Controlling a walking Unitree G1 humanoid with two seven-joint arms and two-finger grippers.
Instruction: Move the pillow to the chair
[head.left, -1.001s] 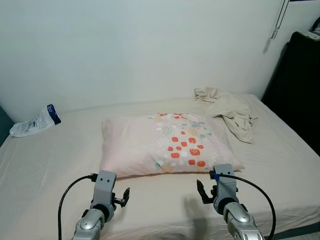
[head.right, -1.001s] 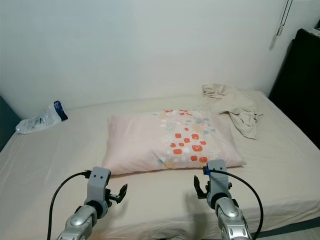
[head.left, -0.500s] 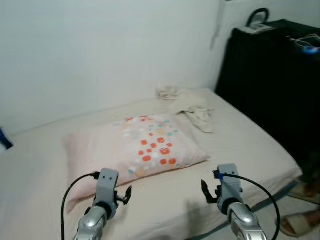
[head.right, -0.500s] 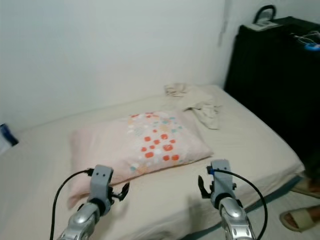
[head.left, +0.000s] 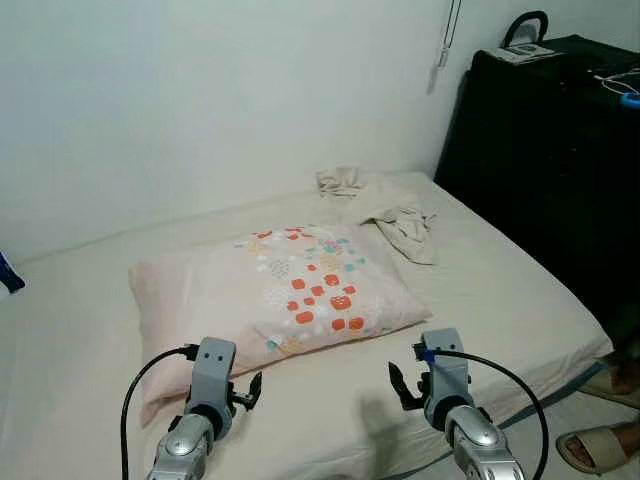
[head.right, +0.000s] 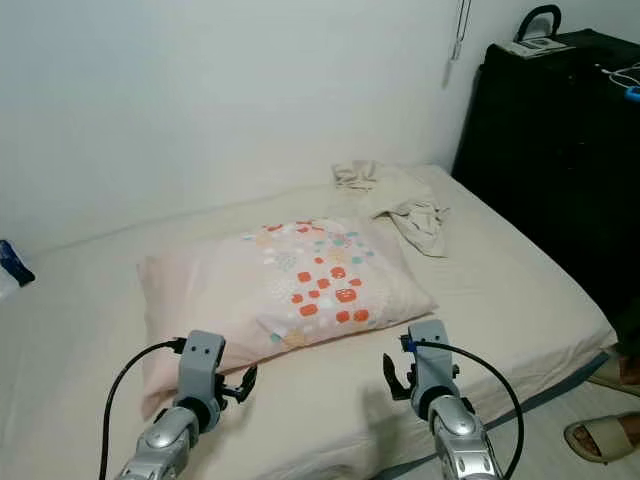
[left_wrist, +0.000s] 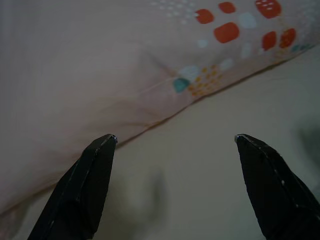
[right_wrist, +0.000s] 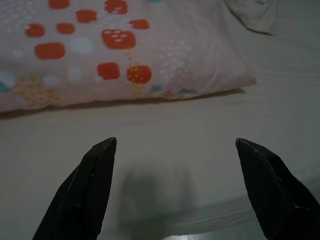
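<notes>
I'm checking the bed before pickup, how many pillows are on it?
1. The pink patterned pillow lies mid-bed, just beyond both open end effectors. The crumpled cloth by the wall might hide something.

wall: plain white wall behind the bed, from 9 to 1 o'clock
bed: big bed with a cream sheet, against the wall
cloth: crumpled cream cloth on the bed at 1 o'clock
cabinet: tall black cabinet at 2 o'clock, just beside the bed
cord: thin cord hanging on the wall at 1 o'clock
floor: a sandal on the floor at 4 o'clock
light: soft and even
</notes>
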